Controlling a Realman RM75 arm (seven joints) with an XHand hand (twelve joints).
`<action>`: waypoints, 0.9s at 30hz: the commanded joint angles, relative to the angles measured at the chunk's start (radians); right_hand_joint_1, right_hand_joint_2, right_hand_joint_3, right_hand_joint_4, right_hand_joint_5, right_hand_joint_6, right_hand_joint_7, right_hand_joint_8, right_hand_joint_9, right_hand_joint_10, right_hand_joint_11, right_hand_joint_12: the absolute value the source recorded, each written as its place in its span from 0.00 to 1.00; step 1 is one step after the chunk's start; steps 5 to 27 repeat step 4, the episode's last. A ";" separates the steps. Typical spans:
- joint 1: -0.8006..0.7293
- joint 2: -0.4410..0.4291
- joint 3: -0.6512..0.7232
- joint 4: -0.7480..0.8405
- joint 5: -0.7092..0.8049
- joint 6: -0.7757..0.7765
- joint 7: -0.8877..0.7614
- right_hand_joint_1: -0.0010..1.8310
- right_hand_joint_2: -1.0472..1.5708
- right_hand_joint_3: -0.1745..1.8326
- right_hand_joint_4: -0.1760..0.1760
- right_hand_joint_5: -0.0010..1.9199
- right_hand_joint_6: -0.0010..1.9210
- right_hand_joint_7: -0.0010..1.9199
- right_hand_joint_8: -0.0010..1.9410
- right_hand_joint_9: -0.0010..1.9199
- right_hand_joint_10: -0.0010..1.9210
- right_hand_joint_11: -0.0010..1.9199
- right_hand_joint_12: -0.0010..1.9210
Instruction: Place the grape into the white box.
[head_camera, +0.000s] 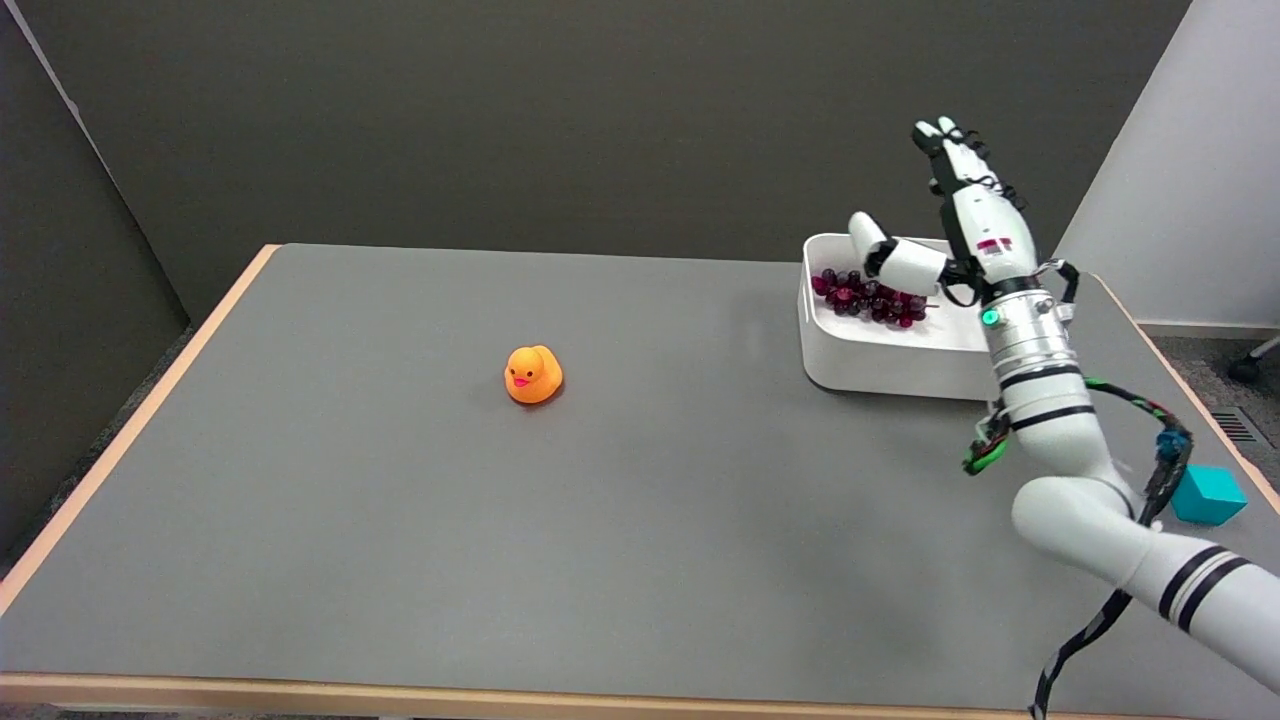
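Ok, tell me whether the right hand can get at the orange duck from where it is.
Probably yes. The right hand is open and holds nothing, raised over the white box; the orange duck sits alone on bare table, nothing between them.

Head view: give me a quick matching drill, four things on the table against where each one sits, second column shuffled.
Things:
1. grape bunch
2. orange duck
3. teal block
4. right hand

Places:
A. near the table's right edge, beside the arm
B. raised over the white box, fingers spread, holding nothing
C. alone near the middle of the table
D. lying inside the white box

Pairs: 1-D, 2-C, 3-A, 4-B
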 joint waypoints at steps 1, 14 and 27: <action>-0.088 -0.022 -0.254 0.274 -0.004 0.393 0.032 0.26 0.66 0.48 0.26 0.04 0.16 0.00 0.10 0.00 0.25 0.03 0.69; -0.088 -0.025 -0.277 0.275 -0.012 0.422 0.033 0.26 0.66 0.48 0.26 0.04 0.16 0.00 0.11 0.00 0.25 0.03 0.68; -0.088 -0.025 -0.277 0.275 -0.012 0.422 0.033 0.26 0.66 0.48 0.26 0.04 0.16 0.00 0.11 0.00 0.25 0.03 0.68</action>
